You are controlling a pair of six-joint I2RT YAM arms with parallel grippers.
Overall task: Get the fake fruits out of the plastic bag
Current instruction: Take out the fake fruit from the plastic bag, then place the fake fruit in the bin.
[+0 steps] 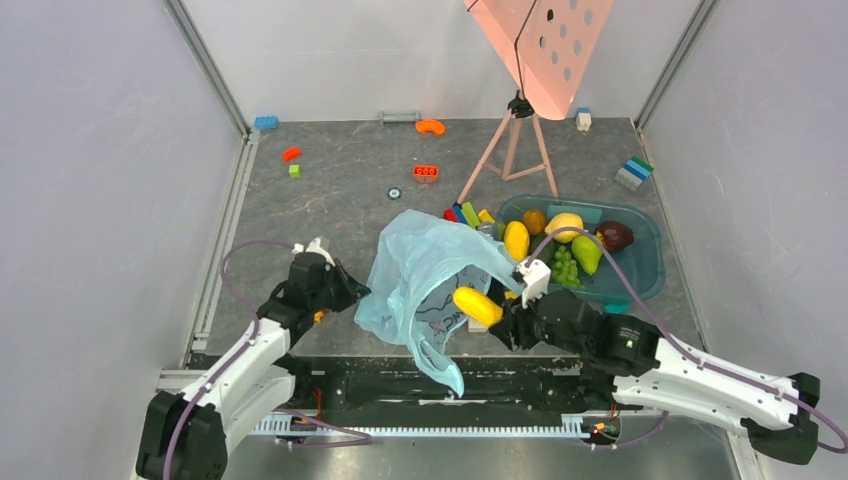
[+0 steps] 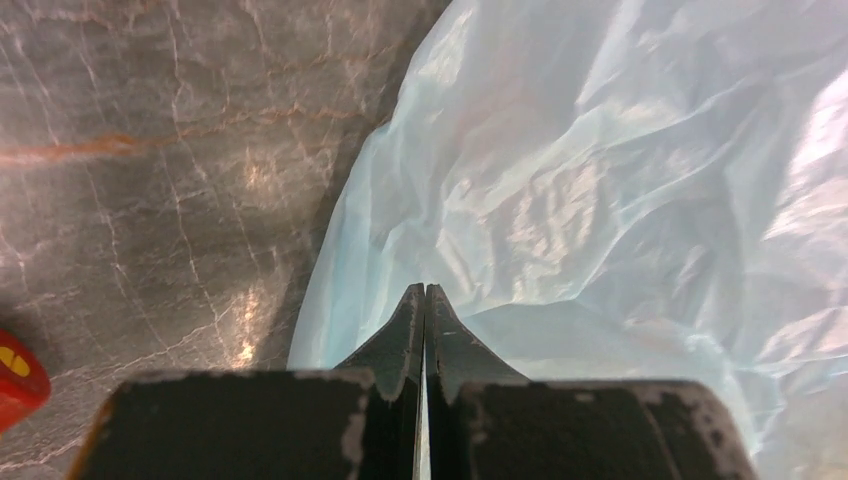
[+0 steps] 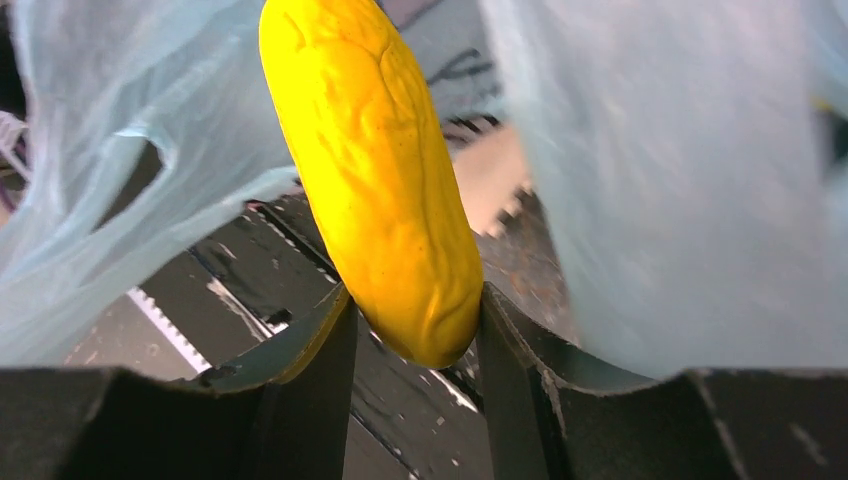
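The light blue plastic bag [image 1: 420, 265] lies crumpled in the middle of the table, its handle hanging over the near edge. A long yellow wrinkled fruit [image 1: 477, 306] is clamped at its lower end by my right gripper [image 1: 497, 318], beside the bag's opening. In the right wrist view that fruit [image 3: 380, 180] stands between both fingers, with bag film [image 3: 680, 180] on either side. At the bag's left edge is my left gripper [image 1: 352, 290], shut. Its tips [image 2: 426, 290] meet on the thin film [image 2: 600, 180], which folds up from them.
A teal tub [image 1: 650, 250] at the right holds a lemon [image 1: 565, 225], a pear [image 1: 586, 255], a maroon fruit [image 1: 614, 236], green grapes and other fruits. A tripod [image 1: 515, 150] with a pink panel stands behind it. Toy bricks [image 1: 425, 173] lie scattered at the back.
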